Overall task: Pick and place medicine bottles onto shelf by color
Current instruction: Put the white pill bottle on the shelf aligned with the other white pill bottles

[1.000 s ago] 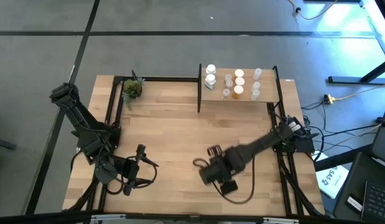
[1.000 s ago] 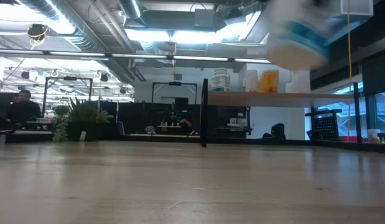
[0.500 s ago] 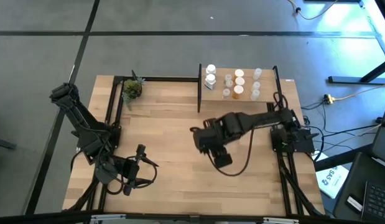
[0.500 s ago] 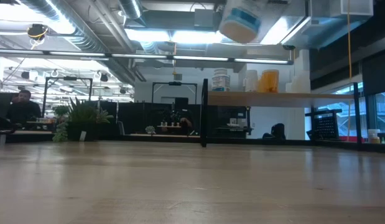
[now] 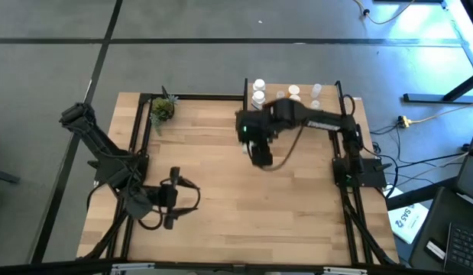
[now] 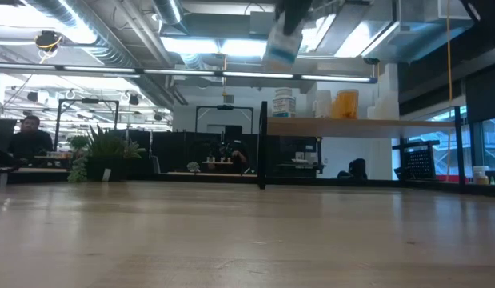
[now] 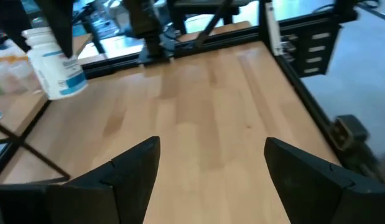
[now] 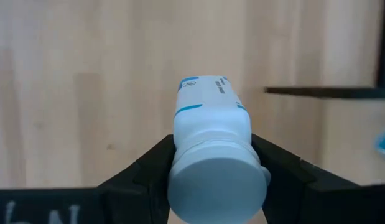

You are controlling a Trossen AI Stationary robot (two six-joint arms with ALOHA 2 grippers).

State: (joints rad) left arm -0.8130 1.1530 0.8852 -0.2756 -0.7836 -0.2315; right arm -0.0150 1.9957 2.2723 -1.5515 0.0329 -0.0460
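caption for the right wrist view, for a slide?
Right gripper shut on a white medicine bottle with a blue-marked label, carried cap-first toward the camera above the wooden tabletop.

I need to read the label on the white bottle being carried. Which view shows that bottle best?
The right wrist view: the white bottle fills the frame, clamped in the right end effector. The left wrist view shows it smaller, the low view blurred overhead; in the high view the arm hides it.
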